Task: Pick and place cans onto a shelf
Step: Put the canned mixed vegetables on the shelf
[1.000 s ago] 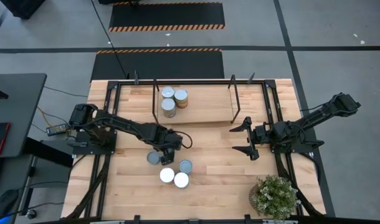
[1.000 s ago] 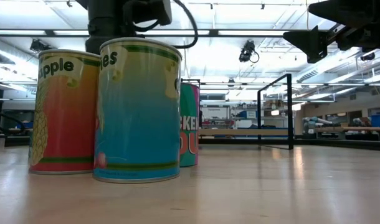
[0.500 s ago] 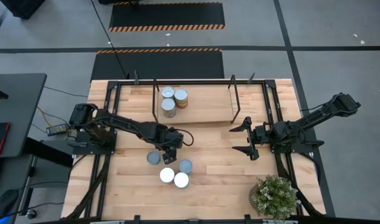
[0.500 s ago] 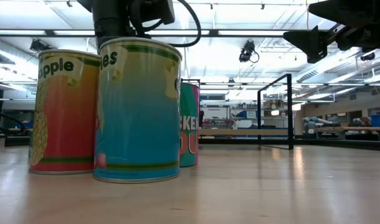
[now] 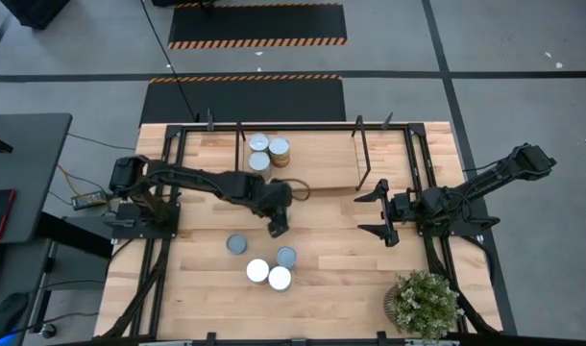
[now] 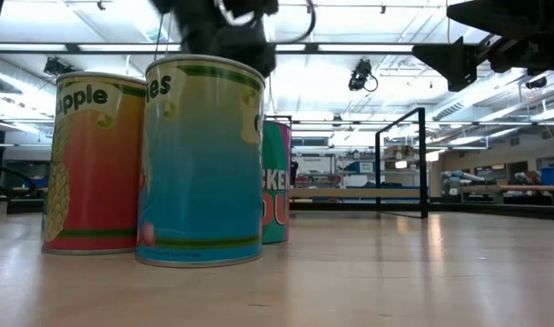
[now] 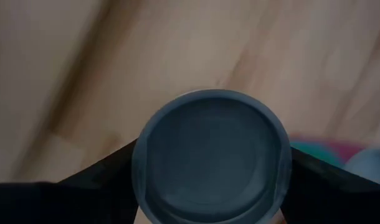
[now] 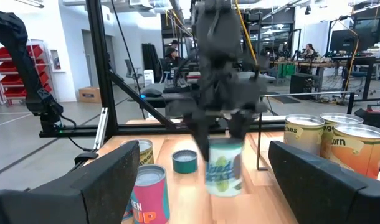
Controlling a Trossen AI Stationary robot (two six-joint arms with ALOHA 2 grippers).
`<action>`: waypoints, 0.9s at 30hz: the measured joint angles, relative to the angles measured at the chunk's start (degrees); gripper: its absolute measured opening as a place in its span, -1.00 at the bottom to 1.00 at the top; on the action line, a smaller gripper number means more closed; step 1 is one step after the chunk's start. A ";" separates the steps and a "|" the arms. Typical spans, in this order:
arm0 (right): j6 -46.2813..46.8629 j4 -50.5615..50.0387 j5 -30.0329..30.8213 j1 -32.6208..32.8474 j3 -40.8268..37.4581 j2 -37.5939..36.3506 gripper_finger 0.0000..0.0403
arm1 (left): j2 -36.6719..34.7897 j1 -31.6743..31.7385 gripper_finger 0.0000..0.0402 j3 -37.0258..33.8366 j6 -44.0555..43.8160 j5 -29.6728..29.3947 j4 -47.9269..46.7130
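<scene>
The left gripper (image 5: 277, 216) hangs above mid-table, jaws pinching a can (image 7: 210, 155) by its sides so it rides upright and clear of the wood, ready for the shelf (image 5: 312, 159). Three cans (image 5: 268, 154) already stand together at the shelf's left end, leaving room beside them. Four more (image 5: 266, 264) wait on the table below. To the right, the right gripper (image 5: 375, 216) idles, jaws spread

Glossy printed labels wrap the cans (image 6: 200, 163); the tabletop (image 6: 395, 272) is smooth pale wood.
</scene>
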 joint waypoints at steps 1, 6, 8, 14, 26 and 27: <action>0.00 0.05 0.00 0.00 0.00 0.00 0.81 | -0.02 0.34 0.48 1.29 0.93 -0.57 0.19; 0.00 0.04 0.00 0.00 0.00 0.00 0.81 | 0.41 2.61 0.48 6.35 3.56 -4.98 -1.76; -0.03 0.03 0.00 0.00 0.00 0.02 0.81 | 1.31 4.11 0.48 8.39 4.12 -5.56 -3.07; -0.90 0.52 0.13 -0.04 -0.02 0.61 0.81 | 5.67 8.22 0.48 14.74 7.35 -5.54 -7.42; -0.05 0.23 -0.04 -0.04 -0.02 0.66 0.81 | 12.98 14.29 0.48 21.99 12.00 -5.53 -16.76; -0.06 0.21 -0.07 -0.04 -0.02 0.66 0.81 | 13.00 14.61 0.48 21.87 12.14 -5.54 -17.09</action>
